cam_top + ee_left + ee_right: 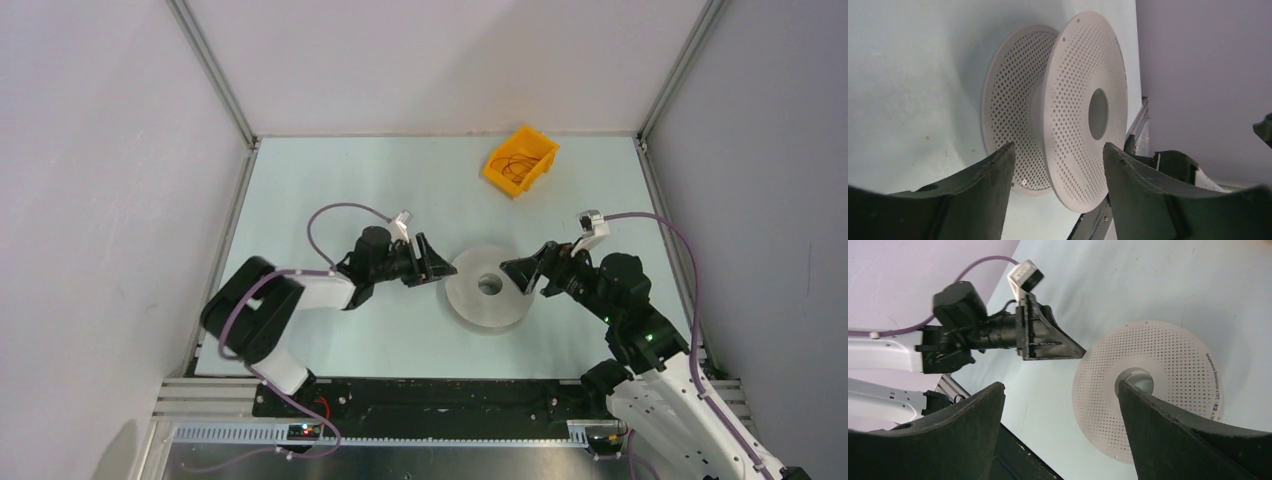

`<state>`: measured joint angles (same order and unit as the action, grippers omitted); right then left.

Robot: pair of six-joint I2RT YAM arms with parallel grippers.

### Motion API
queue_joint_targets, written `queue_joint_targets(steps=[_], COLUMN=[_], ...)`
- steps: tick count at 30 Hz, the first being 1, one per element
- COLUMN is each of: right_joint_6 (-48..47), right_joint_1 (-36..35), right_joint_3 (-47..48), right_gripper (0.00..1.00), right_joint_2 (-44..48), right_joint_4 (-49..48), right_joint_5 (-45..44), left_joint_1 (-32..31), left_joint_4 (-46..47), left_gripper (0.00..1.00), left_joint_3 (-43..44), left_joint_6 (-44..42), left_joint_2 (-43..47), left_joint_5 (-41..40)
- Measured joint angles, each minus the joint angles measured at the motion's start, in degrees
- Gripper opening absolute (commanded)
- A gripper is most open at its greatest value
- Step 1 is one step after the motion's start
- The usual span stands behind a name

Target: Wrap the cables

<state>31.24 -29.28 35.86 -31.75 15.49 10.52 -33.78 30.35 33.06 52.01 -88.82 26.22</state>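
Observation:
The thin red-orange cables (pixel 517 166) lie in loose loops inside a yellow bin (pixel 521 160) at the back of the table. A white perforated spool (pixel 489 288) lies flat at the table's middle; it also shows in the left wrist view (pixel 1083 105) and the right wrist view (pixel 1168 385). My left gripper (pixel 437 268) is open, level with the spool's left rim, its fingers either side of the top flange (pixel 1058 152). My right gripper (pixel 518 277) is open over the spool's right part, near its centre hole (pixel 1060 395). Both are empty.
The table is pale green with grey walls on three sides. A black rail (pixel 430 398) runs along the near edge by the arm bases. The left arm (pixel 998 332) shows in the right wrist view, pointing at the spool.

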Motion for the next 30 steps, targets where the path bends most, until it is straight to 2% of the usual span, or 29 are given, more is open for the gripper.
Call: queue_joint_targets(steps=[3,5,8,10,14,17,20,22,25,30], right_joint_6=[-0.39,-0.59,-1.14,-1.33,-1.33,-1.29,-1.27,-1.27,-1.29,-1.29], right_joint_1=[0.04,0.04,0.04,0.11,0.15,0.15,0.15,0.15,0.15,0.15], right_joint_3=[-0.02,-0.20,-0.42,-0.42,-0.44,-0.59,-0.66,-0.68,-0.72,-1.20], right_gripper=[0.86,0.86,0.84,0.82,0.81,0.81,0.80,0.80,0.80,0.80], right_joint_2=[0.66,0.61,0.50,0.44,0.42,0.42,0.44,0.48,0.57,0.26], right_joint_4=[0.37,0.59,0.96,0.96,0.96,0.94,0.96,0.96,0.96,0.94], right_joint_5=[-0.55,-0.85,-1.16,-1.22,-1.25,-1.25,-1.22,-1.25,-1.36,-2.16], left_joint_1=[-0.81,-1.51,-2.27,-2.47,-2.58,-2.69,-2.69,-2.80,-3.85,-7.26], left_joint_4=[6.80,10.19,15.15,17.55,22.10,21.99,15.52,5.57,-11.28,-32.46], left_gripper=[0.50,0.37,0.12,0.02,0.00,0.00,0.00,0.00,0.00,0.00], left_joint_3=[0.07,0.15,0.31,0.35,0.72,0.63,0.52,1.66,7.04,17.51], left_joint_6=[3.50,5.46,8.02,9.42,11.89,11.80,8.13,2.62,-6.97,-21.35], left_joint_2=[-6.58,-9.68,-11.96,-12.02,-10.86,-8.11,-2.14,3.98,12.09,20.94], left_joint_5=[2.10,3.39,5.09,5.90,7.82,7.89,6.10,3.32,-4.28,-19.96])
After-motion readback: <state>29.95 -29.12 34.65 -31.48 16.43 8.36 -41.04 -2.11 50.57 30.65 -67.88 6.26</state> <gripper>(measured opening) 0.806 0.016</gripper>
